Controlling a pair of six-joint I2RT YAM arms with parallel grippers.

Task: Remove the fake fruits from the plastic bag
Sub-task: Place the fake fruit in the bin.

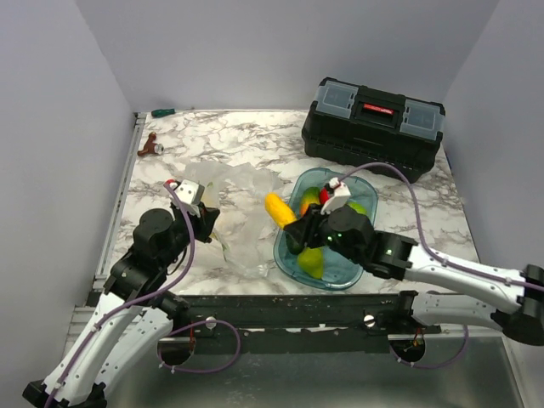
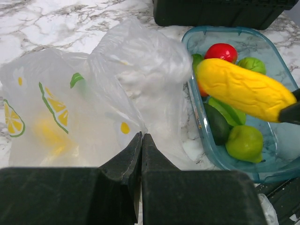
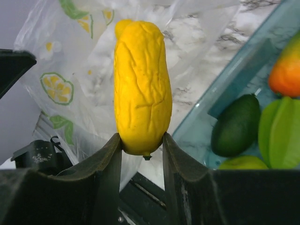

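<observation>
Right gripper (image 3: 142, 140) clamps one end of a bumpy yellow fruit (image 3: 143, 84), its fingers parted just the fruit's width, above the left rim of the blue-tinted tray (image 2: 286, 140). Left gripper (image 2: 142, 140) has its jaws pressed together at the near edge of the plastic bag (image 2: 70, 117); whether they pinch the film is unclear. A red apple (image 2: 221, 51), lime (image 2: 244, 143) and avocado (image 2: 218, 124) lie in the tray. A black toolbox (image 1: 374, 119) sits beyond.

Tray (image 1: 343, 276) was packed with fruit (image 1: 310, 263); right gripper (image 3: 143, 145) and its yellow fruit (image 1: 280, 209) hung over its left rim. Toolbox (image 1: 374, 127) blocked the far side, bag (image 1: 242, 212) covered the middle. Bare table (image 1: 212, 149) lay open far left, beyond the bag.
</observation>
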